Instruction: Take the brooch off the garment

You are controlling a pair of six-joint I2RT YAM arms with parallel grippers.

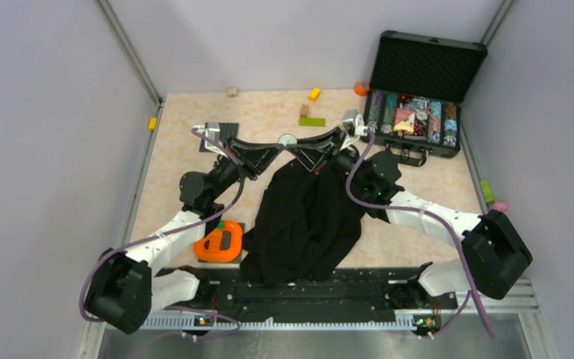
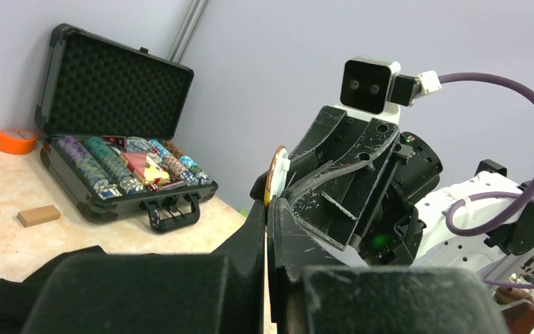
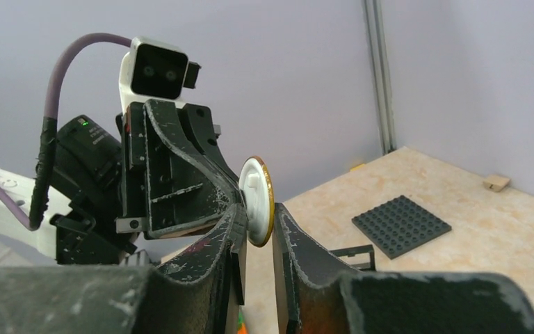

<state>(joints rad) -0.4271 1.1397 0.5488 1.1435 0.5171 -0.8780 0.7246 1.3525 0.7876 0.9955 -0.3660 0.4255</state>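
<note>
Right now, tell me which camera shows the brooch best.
Right wrist: the brooch sits close and central, its white face and gold rim clear. Left wrist shows it only edge-on; top external shows just a tiny pale disc.

The brooch point(image 3: 257, 200), a small round disc with a white face, a raised stud and a gold-coloured rim, is standing on edge where the two grippers' tips are meeting. It is sitting at the closed fingertips of the left gripper point(image 1: 278, 147) and between the narrowly parted fingers of the right gripper point(image 1: 297, 147). The garment point(image 1: 306, 221), a crumpled black cloth, is lying beneath both grippers, spreading back towards the arm bases.
</note>
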